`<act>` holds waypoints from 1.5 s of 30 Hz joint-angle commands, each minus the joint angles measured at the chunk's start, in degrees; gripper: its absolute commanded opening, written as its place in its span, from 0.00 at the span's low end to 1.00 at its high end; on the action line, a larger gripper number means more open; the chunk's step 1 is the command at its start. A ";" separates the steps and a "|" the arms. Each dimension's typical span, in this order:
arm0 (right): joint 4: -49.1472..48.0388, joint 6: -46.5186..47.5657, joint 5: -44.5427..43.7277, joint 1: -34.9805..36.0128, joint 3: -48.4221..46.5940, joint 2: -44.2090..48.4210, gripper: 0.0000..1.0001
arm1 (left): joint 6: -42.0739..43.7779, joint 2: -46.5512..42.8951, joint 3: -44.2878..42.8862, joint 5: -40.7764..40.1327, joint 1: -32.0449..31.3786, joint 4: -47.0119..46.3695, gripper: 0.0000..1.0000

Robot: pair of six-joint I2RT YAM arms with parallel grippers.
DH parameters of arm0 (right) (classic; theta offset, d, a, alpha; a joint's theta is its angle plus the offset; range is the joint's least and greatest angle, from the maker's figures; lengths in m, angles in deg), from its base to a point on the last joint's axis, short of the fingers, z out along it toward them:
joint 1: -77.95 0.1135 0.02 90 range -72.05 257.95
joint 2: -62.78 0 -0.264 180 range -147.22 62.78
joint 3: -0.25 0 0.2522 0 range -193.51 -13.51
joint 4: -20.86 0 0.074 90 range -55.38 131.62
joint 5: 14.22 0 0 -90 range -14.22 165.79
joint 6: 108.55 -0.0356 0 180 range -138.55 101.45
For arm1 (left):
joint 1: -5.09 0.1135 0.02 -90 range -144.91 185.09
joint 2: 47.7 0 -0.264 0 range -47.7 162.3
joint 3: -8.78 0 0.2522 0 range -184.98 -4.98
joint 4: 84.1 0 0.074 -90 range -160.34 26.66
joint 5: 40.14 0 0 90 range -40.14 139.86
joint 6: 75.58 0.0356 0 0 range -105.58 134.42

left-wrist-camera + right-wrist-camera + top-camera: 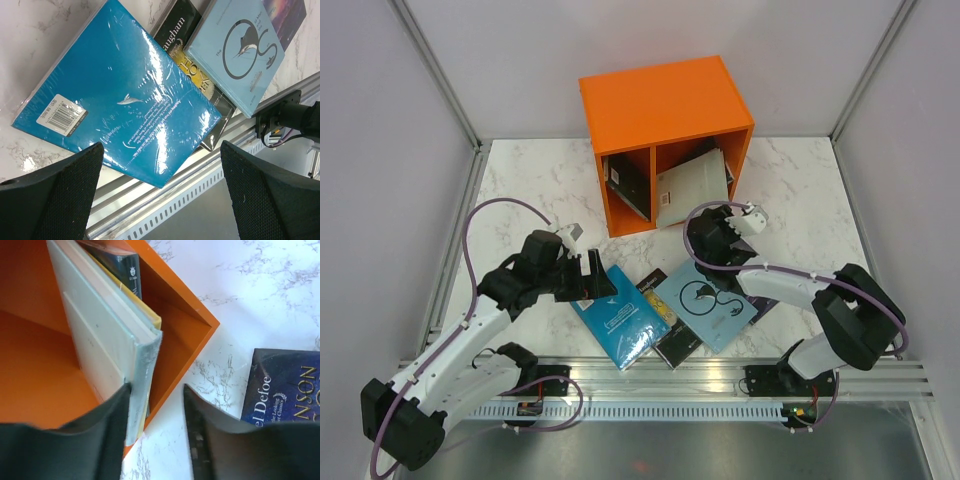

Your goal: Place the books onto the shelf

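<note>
Task partly done; roughly half the books look shelved.

Nearest, at the counter's (800, 200) front edge, four books lie flat. The teal book (620, 322) and the light blue book (705, 298) each overlap the black book (677, 345) between them. The navy book (280, 385) is partly under the right arm.

The left claw (603, 280) is spread wide and empty. It hovers over the teal book, which shows between its fingers in the wrist view with no contact seen.

The right claw (156, 390) is at the mouth of the shelf's (665, 100) right compartment. Its fingers are apart and clamp nothing. The pale book's (685, 190) spine corner sits against one finger, with a clear gap to the other, and the shelf's side-wall edge is also in that gap.

The pale book leans tilted in the right compartment, its corner poking out the front, with a dark book (125, 270) behind it. The left compartment holds one leaning book (625, 185).

Remaining, as I judge it: seat the pale book deeper, then shelve the four on the counter.
</note>
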 commanded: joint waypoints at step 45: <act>22.22 8.82 6.43 -0.27 -3.99 6.25 0.00 | 0.45 -1.57 0.59 -1.59 -0.34 -2.87 1.00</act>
